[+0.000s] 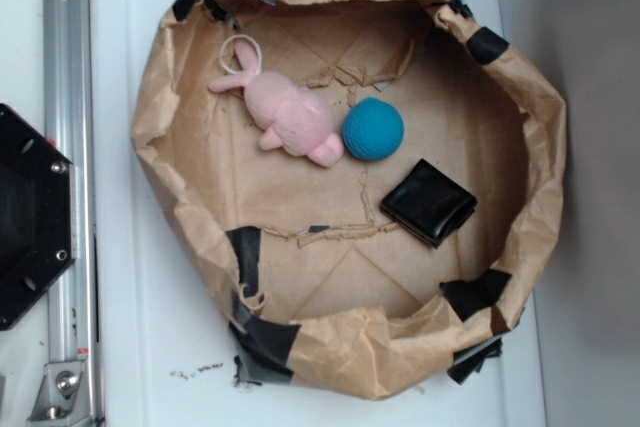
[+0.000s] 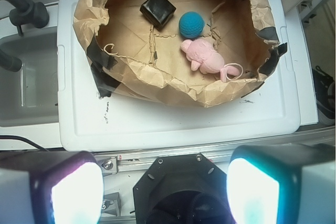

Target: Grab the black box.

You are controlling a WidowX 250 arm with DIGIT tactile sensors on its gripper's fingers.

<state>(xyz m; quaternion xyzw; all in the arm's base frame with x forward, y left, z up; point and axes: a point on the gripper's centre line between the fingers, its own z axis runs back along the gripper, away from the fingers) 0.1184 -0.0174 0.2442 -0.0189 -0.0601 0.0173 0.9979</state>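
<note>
The black box [image 1: 430, 202] is a small glossy square lying flat on the floor of the brown paper bowl [image 1: 165, 137], at its right side, just below and right of the teal ball [image 1: 373, 129]. In the wrist view the black box [image 2: 157, 8] lies at the far left of the paper bowl [image 2: 157, 80], left of the teal ball [image 2: 191, 24]. My gripper [image 2: 165, 190] is open and empty, its two fingers wide apart, high above the robot's base and far from the bowl. The gripper is out of the exterior view.
A pink plush bunny [image 1: 283, 117] lies left of the ball, but below and right of it in the wrist view [image 2: 207, 57]. Black tape strips [image 1: 255, 337] patch the bowl's rim. The bowl sits on a white lid [image 2: 157, 124]. A black hexagonal plate [image 1: 30, 217] and metal rail [image 1: 68, 147] are at left.
</note>
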